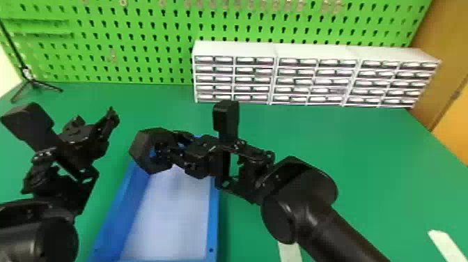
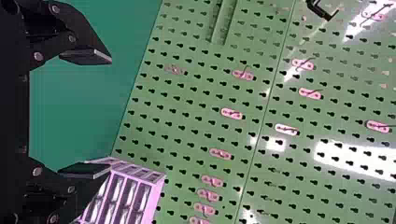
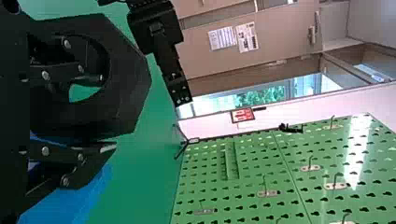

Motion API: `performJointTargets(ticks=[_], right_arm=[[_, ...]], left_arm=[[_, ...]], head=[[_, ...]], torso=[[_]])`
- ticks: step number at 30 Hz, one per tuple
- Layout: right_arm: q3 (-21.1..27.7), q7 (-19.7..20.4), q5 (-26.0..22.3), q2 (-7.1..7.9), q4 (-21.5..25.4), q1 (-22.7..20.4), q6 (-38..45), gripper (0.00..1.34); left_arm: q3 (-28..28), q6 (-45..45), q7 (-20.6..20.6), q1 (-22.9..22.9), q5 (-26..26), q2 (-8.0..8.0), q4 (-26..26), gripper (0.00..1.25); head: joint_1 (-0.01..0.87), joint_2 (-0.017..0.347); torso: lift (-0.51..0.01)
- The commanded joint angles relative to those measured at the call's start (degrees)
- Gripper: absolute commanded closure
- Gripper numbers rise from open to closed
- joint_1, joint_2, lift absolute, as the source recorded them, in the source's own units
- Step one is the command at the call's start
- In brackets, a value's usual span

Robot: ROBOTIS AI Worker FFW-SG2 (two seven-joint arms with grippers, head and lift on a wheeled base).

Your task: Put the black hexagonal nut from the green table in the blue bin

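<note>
The black hexagonal nut is a large ring, held up over the far end of the blue bin. My right gripper is shut on its wall. In the right wrist view, one finger of the right gripper shows through the hole of the nut, and the other lies along its outer side. To the left of the bin, my left gripper is raised over the green table. The left wrist view has the left gripper with its fingers wide apart and nothing between them.
White drawer units stand along the green pegboard at the table's back. A black tripod is at the back left. The raised left arm is to the left of the nut, clear of it. White strips lie near the front right.
</note>
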State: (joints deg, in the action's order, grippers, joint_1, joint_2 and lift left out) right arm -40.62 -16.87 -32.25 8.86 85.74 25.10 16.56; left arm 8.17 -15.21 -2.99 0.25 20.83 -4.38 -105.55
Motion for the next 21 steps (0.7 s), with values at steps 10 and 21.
performJointTargets(ticks=[10,21], right_arm=[[1.5,0.0,0.5,0.1,-0.2,-1.1,2.3,0.59],[3.1,0.0,0.8,0.19,-0.1,-1.7,2.3,0.59]], left_arm=[[0.1,0.0,0.0,0.1,0.2,-0.02,0.0,0.43],[0.1,0.1,0.0,0.4,0.4,-0.02,0.0,0.43]], head=[[0.692,0.008],[0.692,0.008]], torso=[[-0.097],[-0.097]])
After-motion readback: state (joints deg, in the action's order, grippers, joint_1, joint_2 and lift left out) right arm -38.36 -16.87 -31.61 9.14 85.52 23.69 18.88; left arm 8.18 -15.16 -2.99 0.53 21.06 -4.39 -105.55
